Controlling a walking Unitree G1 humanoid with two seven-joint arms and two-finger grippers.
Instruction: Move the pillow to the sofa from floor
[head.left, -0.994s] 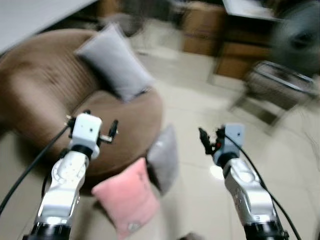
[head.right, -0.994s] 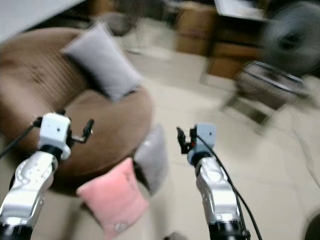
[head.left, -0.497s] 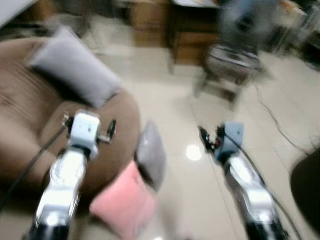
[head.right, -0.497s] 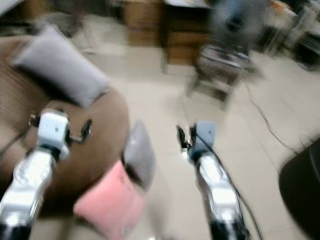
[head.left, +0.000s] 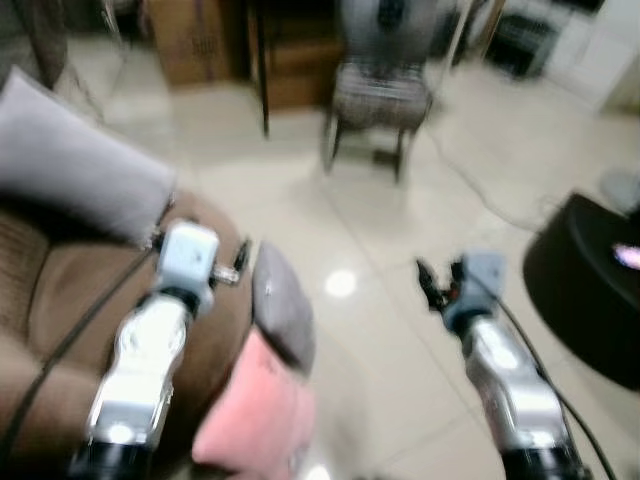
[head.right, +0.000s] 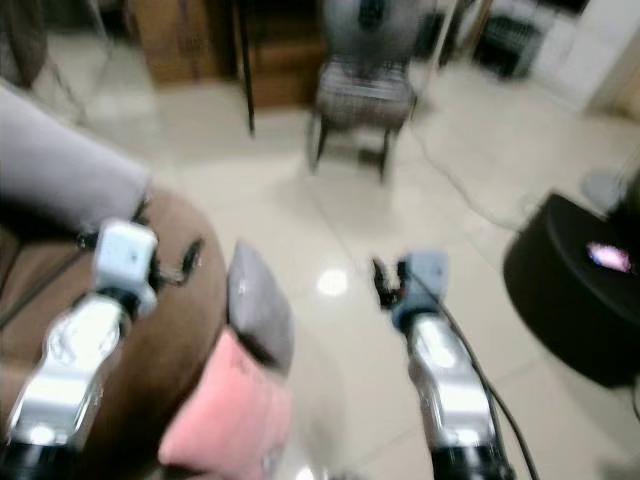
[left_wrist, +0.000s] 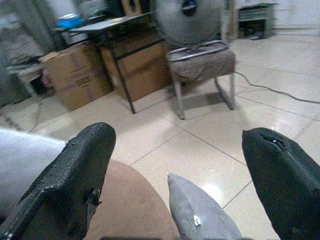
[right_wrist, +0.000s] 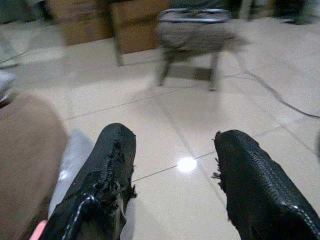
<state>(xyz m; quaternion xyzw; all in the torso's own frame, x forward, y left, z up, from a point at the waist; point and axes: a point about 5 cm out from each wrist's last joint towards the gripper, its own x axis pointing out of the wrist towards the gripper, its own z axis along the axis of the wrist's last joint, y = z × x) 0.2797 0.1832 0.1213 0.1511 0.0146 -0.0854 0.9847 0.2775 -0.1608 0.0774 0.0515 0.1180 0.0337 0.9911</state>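
Note:
A grey pillow stands on edge on the tiled floor, leaning against the front of the brown sofa. A pink pillow leans there too, nearer to me. Another grey pillow rests on the sofa's back. My left gripper hovers open over the sofa's front edge, just left of the floor's grey pillow. My right gripper is open above bare floor, to the right of that pillow. Neither holds anything.
A grey chair with a fan behind it stands ahead. Cardboard boxes and a dark table sit at the back. A black round object is on the right. A cable trails over the tiles.
The camera has swung to the right, so the sofa and pillows have slid left in the picture and the chair has come to the centre. Both arms hold the same raised pose.

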